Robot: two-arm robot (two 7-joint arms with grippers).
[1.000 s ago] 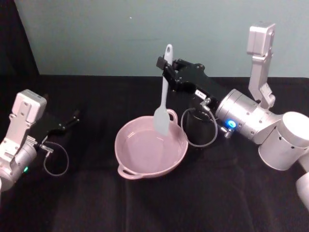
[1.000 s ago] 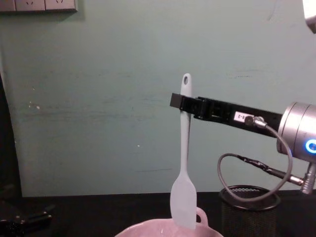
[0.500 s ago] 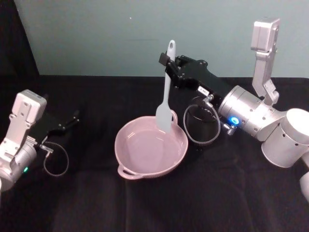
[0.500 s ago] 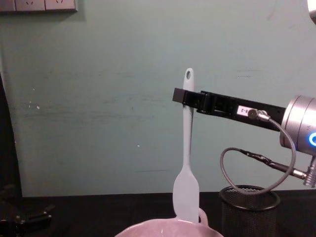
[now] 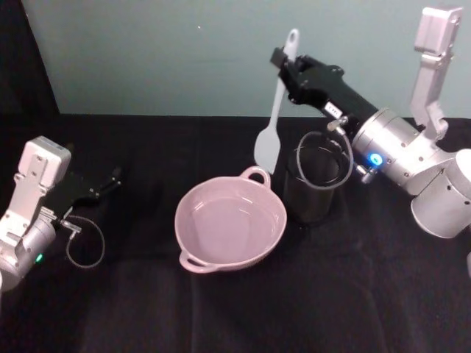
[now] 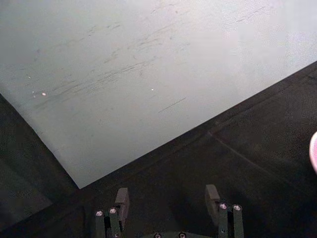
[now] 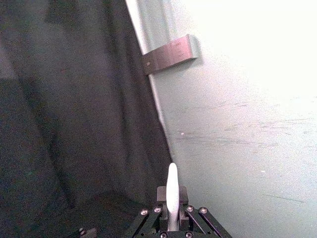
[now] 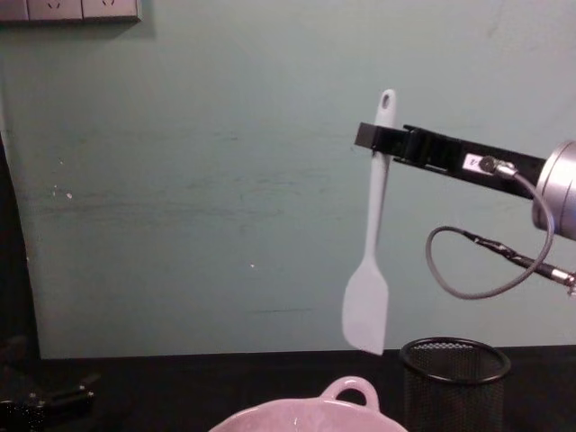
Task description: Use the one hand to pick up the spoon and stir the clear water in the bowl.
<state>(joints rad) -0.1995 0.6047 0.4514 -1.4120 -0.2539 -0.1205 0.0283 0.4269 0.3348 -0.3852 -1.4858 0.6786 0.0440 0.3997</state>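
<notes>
The bowl sits mid-counter, with the mesh cup just to its right. The spoon hangs upright from the right hand, above the bowl's far rim, left of the cup. The left hand is well to the bowl's left.

in the chest view the bowl is cut off by the lower edge, leaving its far rim and loop handle. the left wrist view catches a pink sliver of it at the edge. the right jaws hide part of the handle of the spoon.
</notes>
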